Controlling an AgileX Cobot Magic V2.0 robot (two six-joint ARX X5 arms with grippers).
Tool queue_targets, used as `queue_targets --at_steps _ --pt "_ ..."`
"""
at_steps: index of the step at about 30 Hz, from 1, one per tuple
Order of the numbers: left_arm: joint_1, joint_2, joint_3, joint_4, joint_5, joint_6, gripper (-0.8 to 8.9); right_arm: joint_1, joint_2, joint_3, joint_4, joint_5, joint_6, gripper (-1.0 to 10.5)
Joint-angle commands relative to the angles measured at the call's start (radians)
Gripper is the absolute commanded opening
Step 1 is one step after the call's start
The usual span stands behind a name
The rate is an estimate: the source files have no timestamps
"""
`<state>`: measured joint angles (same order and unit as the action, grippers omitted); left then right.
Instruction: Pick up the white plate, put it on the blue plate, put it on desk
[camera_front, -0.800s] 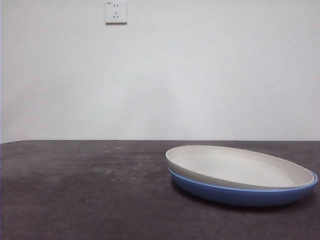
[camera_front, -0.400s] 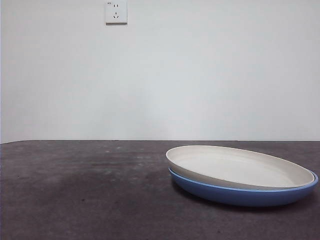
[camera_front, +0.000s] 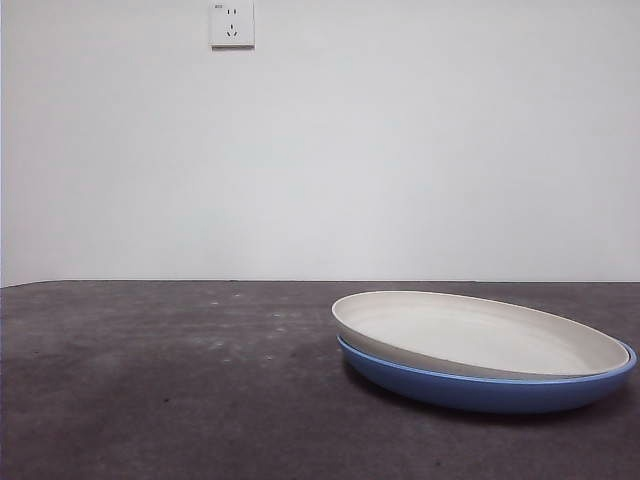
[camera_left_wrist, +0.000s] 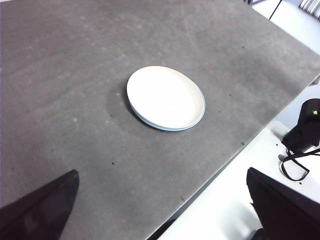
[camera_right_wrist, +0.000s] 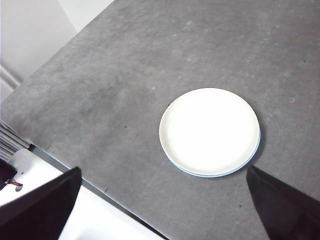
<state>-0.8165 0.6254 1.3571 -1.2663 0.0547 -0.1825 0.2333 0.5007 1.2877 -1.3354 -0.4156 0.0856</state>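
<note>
Front view. White plate (camera_front: 470, 335): round, shallow, matte cream, low sloped rim; it sits nested on the blue plate (camera_front: 490, 390), tilted slightly, its near-left edge overhanging. Blue plate: glossy, mid-blue, only the outer wall and a thin rim line show. Surface (camera_front: 160, 390): dark grey-brown, mottled, scuffed. Neither hand appears here.

Left wrist view. Left hand (camera_left_wrist: 160, 210): jaws spread wide, holding nothing, raised well above the surface. The stacked plates lie well ahead of it; the white plate (camera_left_wrist: 165, 97) covers the blue plate (camera_left_wrist: 201, 116) except for a thin crescent.

Right wrist view. Right hand (camera_right_wrist: 165, 210): jaws likewise wide apart and empty, high up. White plate (camera_right_wrist: 209, 131) ahead of it and a little toward one jaw; blue plate (camera_right_wrist: 252, 156) shows only as a sliver.

Risks, as I judge them. The rims are low and smooth, so a pinch may slip. The plates are nearly equal in size and closely nested, so a jaw could catch both rims and lift the blue plate too. The off-centre seating could let the white plate slide or tip if nudged.
</note>
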Motion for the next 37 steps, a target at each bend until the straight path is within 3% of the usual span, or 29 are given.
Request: queue_targets --at_steps 1,7,11,20,30,37 --pt "-0.009 -0.039 -0.054 0.014 -0.003 -0.015 6.17 0.003 0.001 0.019 -0.041 0.005 0.014 5.6" --pt "-0.009 -0.143 -0.211 0.076 -0.007 -0.048 6.18 0.002 0.001 -0.024 -0.04 0.006 0.053 5.6" --pt "-0.009 -0.168 -0.277 0.127 -0.007 -0.045 6.18 0.002 0.008 -0.104 -0.023 0.004 0.121 5.6" --pt "-0.009 -0.169 -0.319 0.216 -0.007 -0.043 6.18 0.002 0.1 -0.375 0.241 -0.021 0.219 5.6" --pt "-0.009 -0.169 -0.319 0.216 -0.007 -0.034 6.18 -0.007 0.494 -0.418 0.502 -0.037 0.217 5.6" --pt "-0.009 -0.169 -0.319 0.216 -0.007 -0.031 6.18 -0.061 0.748 -0.418 0.636 -0.057 0.173 5.6"
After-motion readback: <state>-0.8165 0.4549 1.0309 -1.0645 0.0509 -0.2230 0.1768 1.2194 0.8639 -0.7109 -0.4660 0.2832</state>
